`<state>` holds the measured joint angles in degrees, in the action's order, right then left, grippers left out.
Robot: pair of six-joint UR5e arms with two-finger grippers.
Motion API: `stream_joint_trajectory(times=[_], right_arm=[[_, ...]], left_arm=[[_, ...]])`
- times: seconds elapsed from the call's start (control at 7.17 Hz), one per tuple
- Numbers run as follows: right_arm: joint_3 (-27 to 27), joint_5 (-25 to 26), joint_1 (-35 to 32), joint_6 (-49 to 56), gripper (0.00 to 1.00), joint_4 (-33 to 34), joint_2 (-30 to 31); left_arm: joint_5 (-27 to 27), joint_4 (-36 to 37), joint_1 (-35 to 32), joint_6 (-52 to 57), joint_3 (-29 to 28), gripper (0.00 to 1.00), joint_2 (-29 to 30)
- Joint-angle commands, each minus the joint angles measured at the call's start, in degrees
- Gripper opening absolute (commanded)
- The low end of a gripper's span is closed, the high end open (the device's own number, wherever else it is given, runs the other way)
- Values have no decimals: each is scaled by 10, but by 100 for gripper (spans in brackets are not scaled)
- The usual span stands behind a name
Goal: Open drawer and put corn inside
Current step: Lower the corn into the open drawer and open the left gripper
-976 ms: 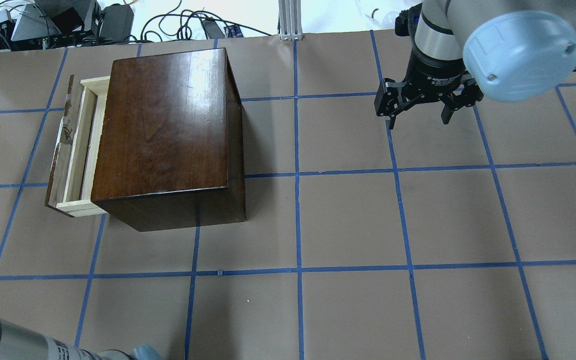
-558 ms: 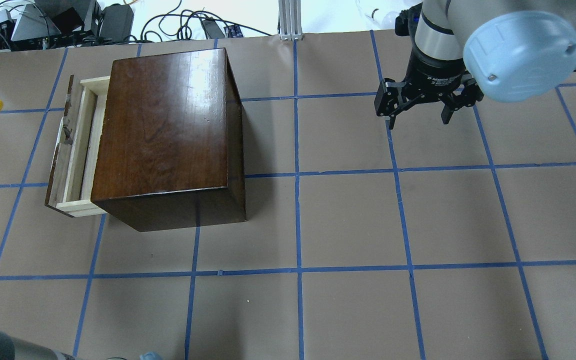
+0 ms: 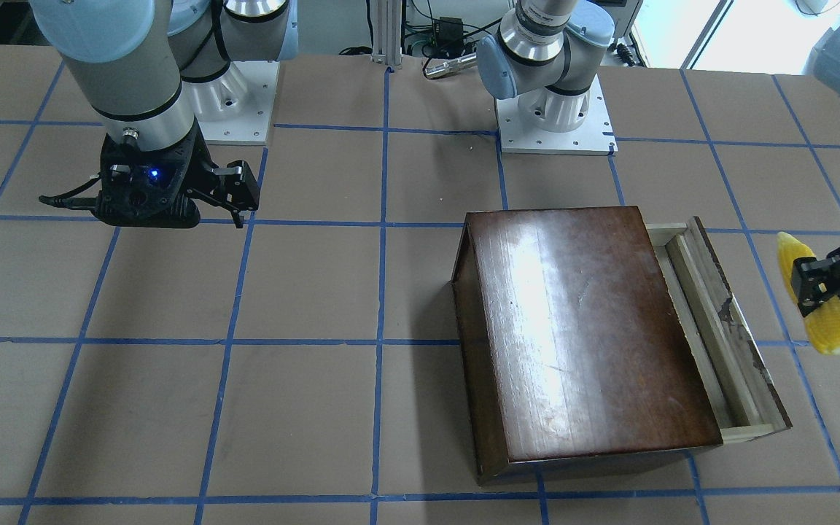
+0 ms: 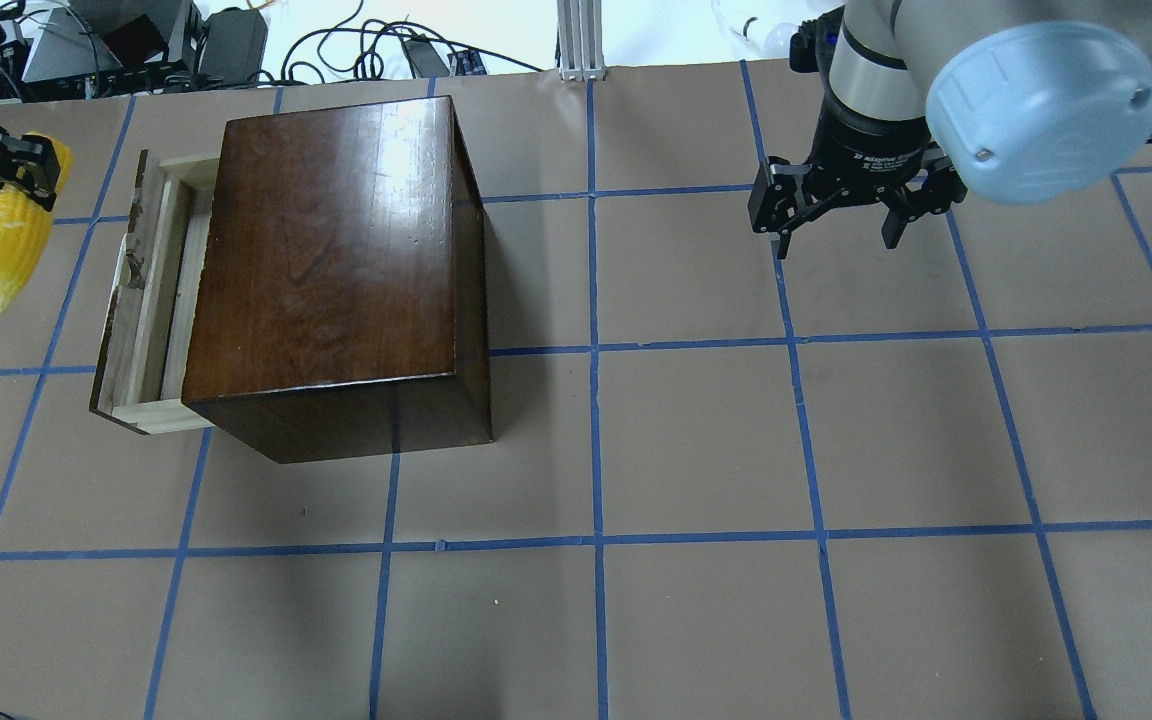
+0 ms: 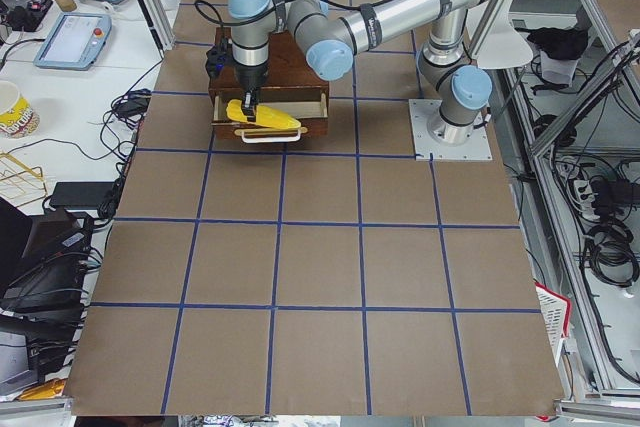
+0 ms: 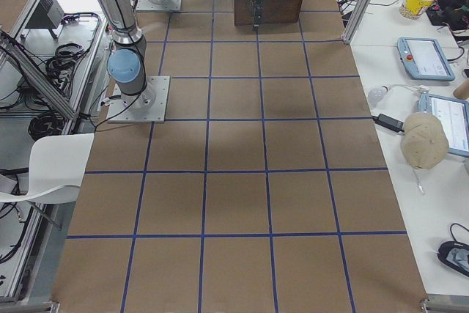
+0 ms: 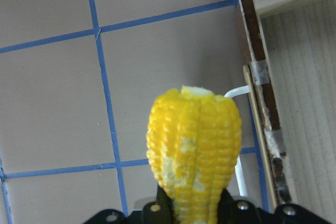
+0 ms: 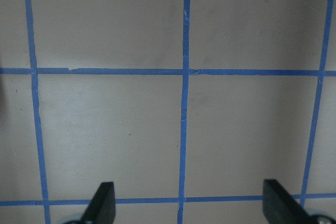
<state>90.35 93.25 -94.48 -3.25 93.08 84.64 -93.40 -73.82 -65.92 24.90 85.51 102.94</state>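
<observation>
1. The table of brown paper gridded with blue tape (image 4: pixel 696 440) carries the whole scene.
2. The large glossy dark-brown wooden box (image 4: pixel 336 260) stands on it and is the landmark here.
3. The drawer, a long narrow tray of pale wood with a scuffed dark front panel (image 4: pixel 148 300), juts partway out of the box's side nearest the robot's left, showing only a slim open slot.
4. The right gripper (image 4: pixel 838 238) hangs well away from the box on its opposite side, fingers spread wide and empty.
5. The left gripper (image 3: pixel 825 288) hovers just beyond the drawer's front panel, on the side away from the box, clamped around the middle of the cob.
6. The bright yellow, tapered corn cob (image 4: pixel 11 245) is off the table, clear of the drawer, lying roughly parallel to the slot. The step in hand looks like the carry to the drawer. Done well, it likely means moving sideways toward the box, keeping the cob lined up with the slot, clearing the front panel, and lowering into the tray before letting go.
</observation>
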Motion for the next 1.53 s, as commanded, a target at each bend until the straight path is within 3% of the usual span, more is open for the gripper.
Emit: stream_joint_trajectory(times=[0.0, 0.98, 1.12, 1.25, 1.39], right_arm=[[0, 0, 0, 0, 100, 0, 0], [0, 2, 0, 0, 100, 0, 1], [0, 2, 0, 0, 100, 0, 0], [0, 2, 0, 0, 100, 1, 1], [0, 2, 0, 0, 100, 1, 0]], left_arm=[[26, -42, -21, -105, 0, 0, -5], [51, -63, -36, -106, 40, 0, 28], [49, -62, -37, -106, 40, 23, 31], [50, -62, -36, -106, 40, 96, 30], [49, -62, -36, -106, 39, 100, 28]])
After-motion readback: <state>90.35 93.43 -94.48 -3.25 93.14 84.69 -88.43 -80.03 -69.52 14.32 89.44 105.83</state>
